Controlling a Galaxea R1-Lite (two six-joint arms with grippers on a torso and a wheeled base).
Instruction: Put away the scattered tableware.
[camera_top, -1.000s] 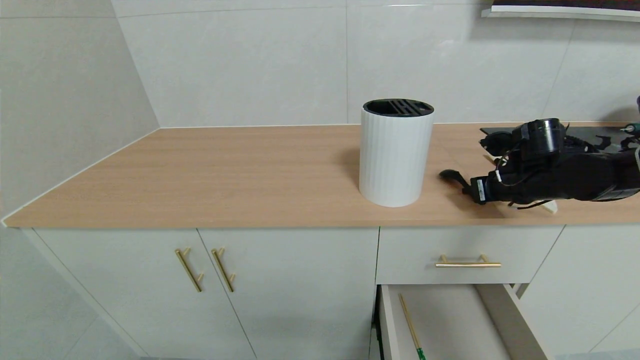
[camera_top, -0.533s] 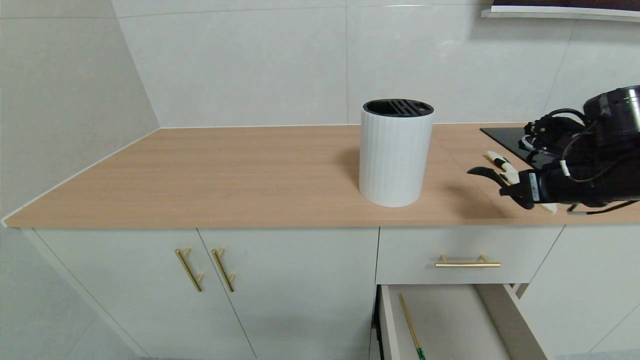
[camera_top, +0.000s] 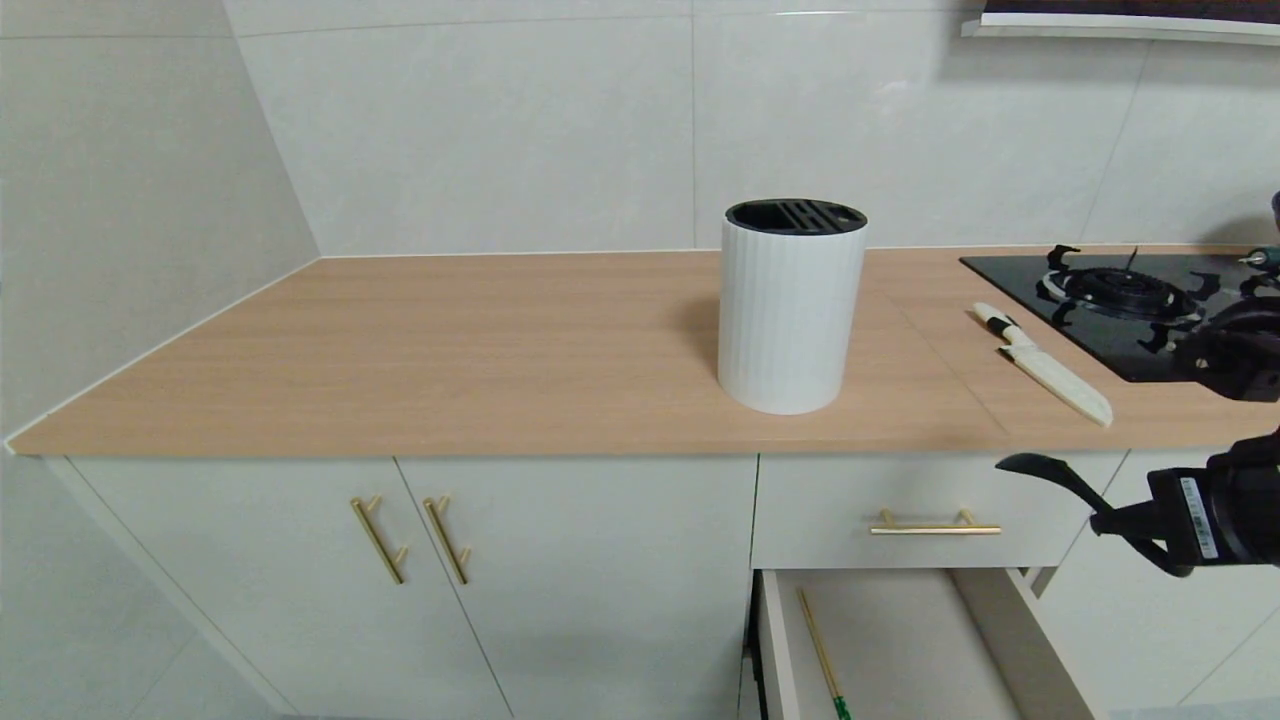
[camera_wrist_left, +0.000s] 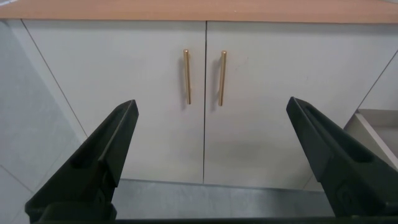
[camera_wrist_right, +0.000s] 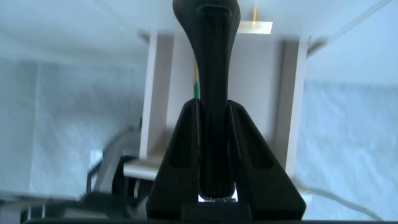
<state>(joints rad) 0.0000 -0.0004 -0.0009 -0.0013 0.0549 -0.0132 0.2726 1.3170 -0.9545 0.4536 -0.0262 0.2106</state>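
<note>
On the counter (camera_top: 500, 350), to the right of the upright white ribbed holder (camera_top: 792, 320) and well apart from it, lies the knife (camera_top: 1045, 365); it is flat, handle toward the wall, pale blade tip near the front edge; the stove (camera_top: 1110, 300) is just beside it.

Right gripper (camera_top: 1012, 464) hangs above counter level, in front of the closed upper drawer (camera_top: 820, 500) and above the open lower drawer (camera_top: 985, 595); fingers closed, a black curved object between them. A green-tipped chopstick (camera_top: 818, 635) lies along the lower drawer's left side.

Left gripper (camera_wrist_left: 211, 107) faces the cabinet doors (camera_wrist_left: 124, 93); fingers wide apart, empty.

Judgement on handling:
- The knife looks light and stiff; the pale blade may be ceramic, so likely brittle and prone to chipping if dropped or knocked.
- The blade face is smooth and probably slippery; the edge is sharp, so it is not a place to pinch.
- It lies flat, so there is little height to get fingers under.
- The best hold is across the black-and-white handle, close to the blade junction for balance.
- The holder's black top has narrow slots, so the blade would need to go in tip-down and nearly vertical.
- The holder is tall and could tip if shoved sideways.
</note>
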